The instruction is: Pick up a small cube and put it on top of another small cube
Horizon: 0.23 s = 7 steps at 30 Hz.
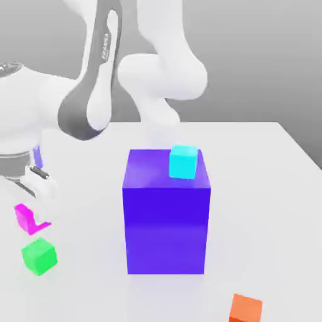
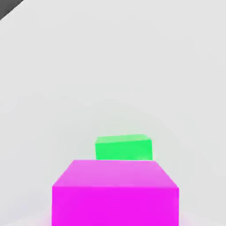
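The pale tabletop (image 1: 283, 207) spreads under everything, and the white-and-grey Franka Panda arm (image 1: 160, 75) comes down over its far part and the exterior view's left. Near the middle of the exterior view stands the big blue-purple block (image 1: 166, 229), upright, with its front face towards the camera. The two-finger gripper (image 1: 38, 218) is at the exterior view's left, pointing down, closed to a narrow grip on the small magenta cube (image 1: 25, 217). A white finger covers part of that cube, leaving one side and a thin lower strip in sight; whether its underside touches the table I cannot tell.

The exterior view gives the block, the small cyan cube (image 1: 183, 162) resting on the block's top towards the exterior view's right, and the small orange cube (image 1: 245, 309) at the lower edge, cut off by it. It also gives a blue-violet piece (image 1: 38, 156), partly hidden behind the arm. The hand view gives the magenta cube's upper face and a broad side, both unobstructed, and a dark patch (image 2: 8, 6) in one corner.

The magenta cube lies between the fingertips. The small green cube (image 1: 39, 256) is near the gripper, on the table, just beyond the magenta one in the hand view and partly hidden by it
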Motion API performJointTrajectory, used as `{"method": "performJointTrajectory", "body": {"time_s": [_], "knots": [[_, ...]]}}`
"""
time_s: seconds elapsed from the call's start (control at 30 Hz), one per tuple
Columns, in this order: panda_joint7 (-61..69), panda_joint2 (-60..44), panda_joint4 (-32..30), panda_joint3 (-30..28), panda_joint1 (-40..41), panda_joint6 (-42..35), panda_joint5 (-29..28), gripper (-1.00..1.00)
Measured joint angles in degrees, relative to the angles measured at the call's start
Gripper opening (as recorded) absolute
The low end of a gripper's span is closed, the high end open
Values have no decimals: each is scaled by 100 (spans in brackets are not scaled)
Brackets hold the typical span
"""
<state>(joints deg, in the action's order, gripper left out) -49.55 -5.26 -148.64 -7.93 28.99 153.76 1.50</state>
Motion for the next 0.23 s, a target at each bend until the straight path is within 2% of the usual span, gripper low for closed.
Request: {"method": "performJointTrajectory", "body": {"time_s": [0.1,0.13,0.23], "knots": [[159,-579,23,119,84,558,219,-100],[194,-711,29,151,106,683,265,100],[194,-711,29,151,106,683,265,100]]}}
